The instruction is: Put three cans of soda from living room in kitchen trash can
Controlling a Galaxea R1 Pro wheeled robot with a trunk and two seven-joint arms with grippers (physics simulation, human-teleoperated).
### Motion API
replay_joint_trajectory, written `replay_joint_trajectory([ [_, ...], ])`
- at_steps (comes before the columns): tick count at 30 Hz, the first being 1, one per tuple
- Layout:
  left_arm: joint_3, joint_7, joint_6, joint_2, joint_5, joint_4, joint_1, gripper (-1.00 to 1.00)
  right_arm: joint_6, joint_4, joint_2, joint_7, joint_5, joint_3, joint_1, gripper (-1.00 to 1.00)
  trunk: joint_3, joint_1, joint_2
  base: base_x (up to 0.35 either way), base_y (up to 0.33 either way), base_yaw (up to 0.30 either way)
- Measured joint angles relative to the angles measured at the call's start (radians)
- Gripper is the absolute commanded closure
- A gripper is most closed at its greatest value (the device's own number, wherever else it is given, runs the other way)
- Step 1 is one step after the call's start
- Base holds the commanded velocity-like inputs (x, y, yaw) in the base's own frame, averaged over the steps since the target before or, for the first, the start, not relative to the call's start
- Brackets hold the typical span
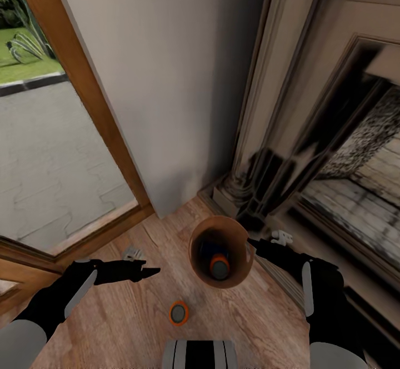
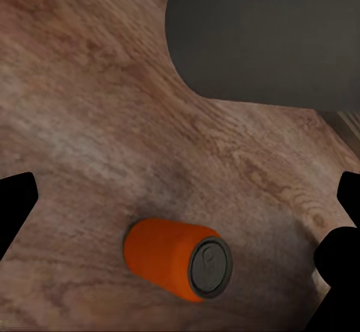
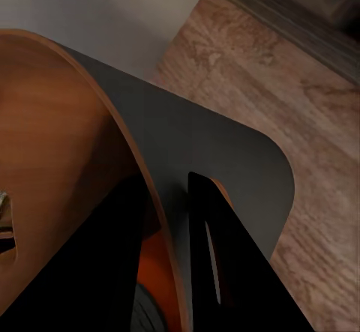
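Lowest in the head view, just above the robot's own trunk, an orange soda can (image 1: 178,313) stands on the wood floor (image 1: 128,324) with its silver top turned toward the camera. In the left wrist view this can (image 2: 178,258) stands upright between the two dark fingertips, which stand wide apart and touch nothing. The left gripper (image 1: 145,271) sits at centre left of the frame, above the can and beside the trash can (image 1: 195,258), empty.

At frame centre the trash can is tilted so its brown inside faces the camera, and a second orange can (image 1: 219,268) rests within it. The right gripper (image 3: 169,264) is closed on the bin's rim, one finger inside the wall and one outside; in the head view it meets the rim at centre right (image 1: 254,245).

The loose can is round and upright, so a finger that clips it on the way down would likely tip it over. The bin hangs from a thin rim pinch, so it could slip or tip further and spill the can already inside.
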Motion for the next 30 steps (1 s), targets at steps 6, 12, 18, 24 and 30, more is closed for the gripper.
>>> replay_joint_trajectory([
  [6, 0.001, 0.000, -0.003, -0.005, -0.006, 0.008, 0.000, -1.00, 0.001, -0.001, 0.000, 0.000, -0.001, 0.000, 0.000, 1.00, -0.010, 0.000, 0.000, 0.000, 0.000, 0.000],
  [12, 0.002, -0.001, -0.002, -0.006, -0.004, 0.007, 0.000, -1.00, 0.000, -0.001, 0.000, 0.000, 0.002, -0.003, 0.000, 1.00, -0.014, 0.000, 0.000, 0.000, 0.000, 0.000],
  [18, 0.003, 0.000, -0.002, -0.006, -0.004, 0.007, 0.000, -1.00, 0.000, 0.000, 0.000, 0.000, 0.001, -0.005, -0.001, 1.00, -0.015, 0.000, 0.000, 0.000, 0.000, 0.000],
  [24, 0.003, 0.000, -0.002, -0.007, -0.005, 0.007, 0.000, -1.00, 0.025, -0.001, 0.000, 0.000, 0.006, -0.005, -0.001, 1.00, -0.015, 0.000, 0.000, 0.000, 0.000, 0.000],
  [30, 0.003, 0.000, -0.003, -0.008, -0.008, 0.007, 0.000, -1.00, 0.028, -0.001, 0.000, 0.001, 0.001, -0.005, 0.000, 1.00, -0.015, 0.000, 0.000, 0.000, 0.000, 0.000],
])
